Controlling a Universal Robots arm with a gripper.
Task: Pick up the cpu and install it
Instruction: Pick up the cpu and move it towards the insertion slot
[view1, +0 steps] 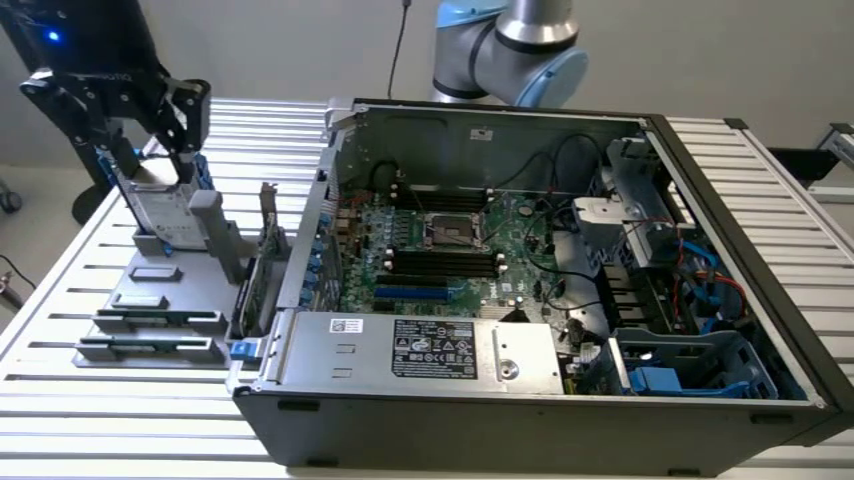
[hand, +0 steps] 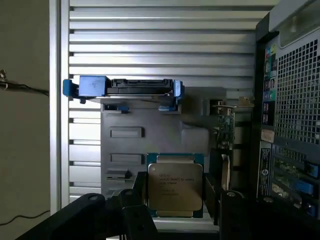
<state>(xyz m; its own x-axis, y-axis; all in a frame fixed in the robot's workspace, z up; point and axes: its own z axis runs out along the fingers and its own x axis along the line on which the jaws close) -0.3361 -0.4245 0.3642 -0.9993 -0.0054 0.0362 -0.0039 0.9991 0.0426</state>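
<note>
The cpu (hand: 175, 186), a flat square chip with a silver-grey top and a thin bluish-green rim, sits between my gripper's (hand: 175, 200) dark fingers (hand: 137, 200), which press against its two opposite edges. It hangs above the grey parts tray (hand: 150, 135). In the exterior view my gripper (view1: 150, 160) is at the far left, over the tray (view1: 147, 300) and just above the upright hard drive (view1: 167, 215). The open computer case (view1: 534, 250) lies to the exterior view's right, and the motherboard's cpu socket (view1: 451, 232) shows near its middle.
The silver hard drive in its blue bracket (hand: 125, 90) stands at the tray's far end. An expansion card (hand: 225, 125) stands upright between the tray and the case wall (hand: 295, 100). A labelled power-supply box (view1: 427, 350) fills the case's near side. The slatted metal table (view1: 107, 400) surrounds everything.
</note>
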